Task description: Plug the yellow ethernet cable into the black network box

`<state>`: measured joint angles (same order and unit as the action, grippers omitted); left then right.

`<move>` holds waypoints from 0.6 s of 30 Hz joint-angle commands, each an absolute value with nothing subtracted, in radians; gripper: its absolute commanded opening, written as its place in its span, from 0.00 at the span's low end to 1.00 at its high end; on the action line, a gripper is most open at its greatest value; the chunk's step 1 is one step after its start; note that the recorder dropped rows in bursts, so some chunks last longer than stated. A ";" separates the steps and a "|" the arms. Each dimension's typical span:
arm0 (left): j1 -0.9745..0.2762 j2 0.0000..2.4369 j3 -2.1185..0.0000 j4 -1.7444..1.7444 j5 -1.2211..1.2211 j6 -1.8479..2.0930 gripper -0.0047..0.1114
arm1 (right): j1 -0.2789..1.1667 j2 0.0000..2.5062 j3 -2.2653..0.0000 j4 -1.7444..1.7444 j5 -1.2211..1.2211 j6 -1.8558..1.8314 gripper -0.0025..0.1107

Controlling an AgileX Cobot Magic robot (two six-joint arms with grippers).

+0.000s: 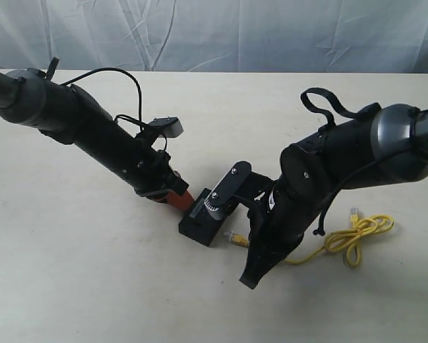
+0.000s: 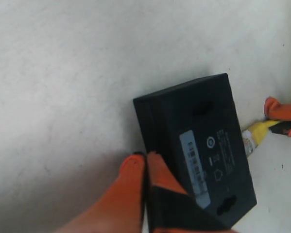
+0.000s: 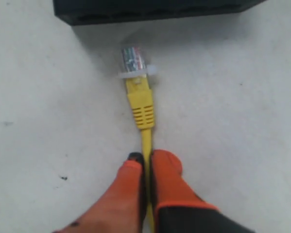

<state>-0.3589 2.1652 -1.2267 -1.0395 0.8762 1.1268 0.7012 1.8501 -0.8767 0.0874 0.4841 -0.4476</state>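
The black network box [image 1: 201, 223] lies flat at mid-table, with its white label strip [image 2: 194, 162] facing up. My left gripper [image 2: 146, 156] is shut, its orange fingertips [image 2: 133, 167] pressed against the box's side edge. The yellow ethernet cable [image 3: 141, 104] lies on the table. Its clear plug [image 3: 132, 59] points at the box's [image 3: 150, 8] side, a short gap away. My right gripper [image 3: 146, 158] is shut on the cable just behind the yellow boot. The rest of the cable runs right to a knotted loop [image 1: 358, 234] with the second plug [image 1: 354, 213].
The tabletop [image 1: 92, 286] is plain off-white, and a pale cloth backdrop [image 1: 235, 32] hangs behind its far edge. The right arm's dark body [image 1: 328, 168] hangs over the cable's middle stretch. The left arm [image 1: 92, 128] slants in from the far left.
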 commanded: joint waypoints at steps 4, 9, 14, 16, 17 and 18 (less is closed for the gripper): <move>-0.360 2.173 -1.226 -1.008 0.871 1.124 0.04 | 0.698 1.845 -0.872 0.012 0.496 -0.444 0.02; -0.360 2.176 -1.226 -1.008 0.862 1.124 0.04 | 0.700 1.788 -0.872 -0.077 0.534 -0.444 0.01; -0.360 2.176 -1.226 -1.008 0.860 1.124 0.04 | 0.712 1.789 -0.872 -0.084 0.490 -0.444 0.01; -0.360 2.176 -1.226 -1.008 0.860 1.124 0.04 | 0.732 1.802 -0.872 -0.089 0.470 -0.444 0.01; -0.360 2.176 -1.226 -1.008 0.860 1.124 0.04 | 0.741 1.809 -0.872 -0.089 0.460 -0.444 0.01; -0.360 2.176 -1.226 -1.008 0.862 1.124 0.04 | 0.752 1.818 -0.872 -0.093 0.446 -0.444 0.01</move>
<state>-0.3589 2.1652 -1.2267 -1.0395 0.8762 1.1268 0.7283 1.8009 -0.8748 -0.0765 0.4807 -0.4457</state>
